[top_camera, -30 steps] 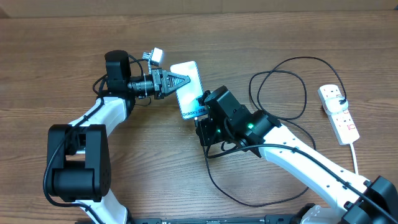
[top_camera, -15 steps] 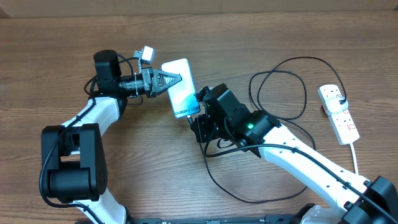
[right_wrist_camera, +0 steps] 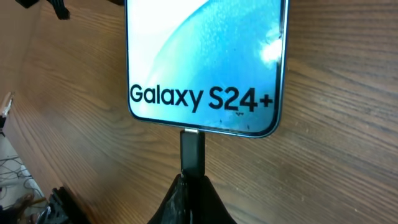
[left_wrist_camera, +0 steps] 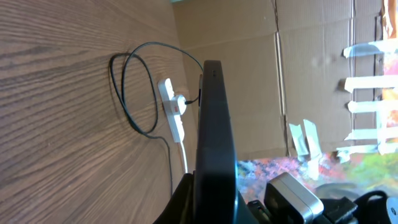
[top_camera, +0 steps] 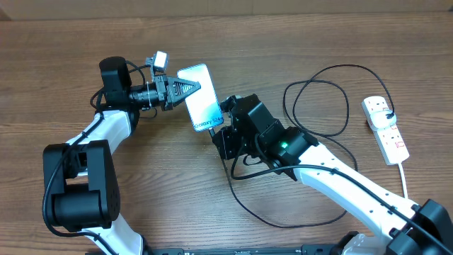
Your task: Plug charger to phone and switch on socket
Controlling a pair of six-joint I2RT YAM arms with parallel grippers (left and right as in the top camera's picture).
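Wood-grain bench [top_camera: 71, 42]; within the last second the phone [top_camera: 200, 104], pinched in the left claw [top_camera: 192, 88], has shifted left; the right claw [right_wrist_camera: 191, 186], clamped on the charger [right_wrist_camera: 192, 152] plug, followed to its bottom edge; plugging looks nearly done, switching remains; one phone, one charger, one socket [top_camera: 386, 129], two claws.

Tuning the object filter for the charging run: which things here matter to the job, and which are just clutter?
In the job:
- phone, held by the left gripper
- charger, its plug held by the right gripper
- power strip, off to the right

Not in the job:
- cardboard panels in the background
- white strips beside them
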